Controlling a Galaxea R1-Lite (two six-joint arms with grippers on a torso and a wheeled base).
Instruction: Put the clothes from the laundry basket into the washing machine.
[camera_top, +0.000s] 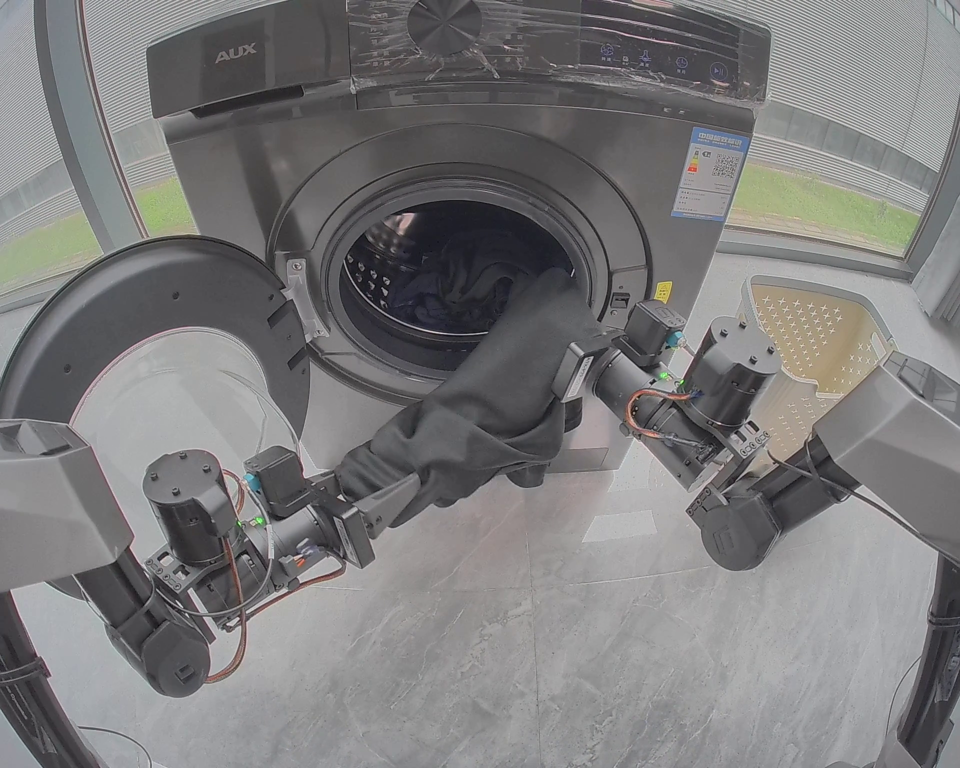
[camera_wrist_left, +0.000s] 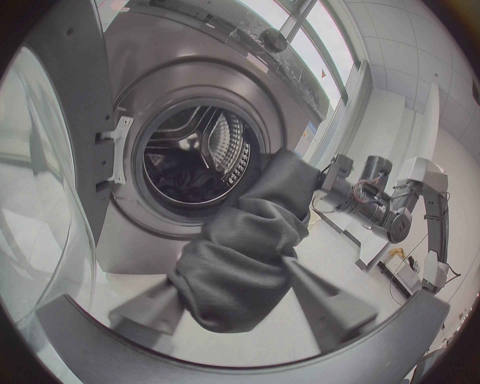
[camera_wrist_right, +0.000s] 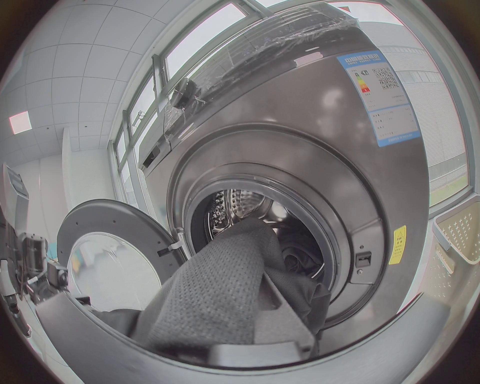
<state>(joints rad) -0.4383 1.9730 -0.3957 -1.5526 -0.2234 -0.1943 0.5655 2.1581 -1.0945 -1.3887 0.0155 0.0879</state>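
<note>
A dark grey garment (camera_top: 490, 400) stretches between my two grippers in front of the washing machine (camera_top: 640, 180). My left gripper (camera_top: 385, 510) is opening on its lower end, low and left of the drum opening; in the left wrist view the cloth (camera_wrist_left: 240, 265) bunches between the fingers (camera_wrist_left: 330, 305). My right gripper (camera_top: 560, 365) is shut on the upper end at the right rim of the opening, where the cloth (camera_wrist_right: 215, 295) drapes toward the drum (camera_wrist_right: 240, 205). Dark clothes (camera_top: 460, 275) lie inside the drum. The cream laundry basket (camera_top: 815, 345) stands to the right of the machine.
The round machine door (camera_top: 150, 330) hangs wide open to the left, just above my left arm. Grey tiled floor (camera_top: 560, 640) spreads in front. Windows run behind the machine.
</note>
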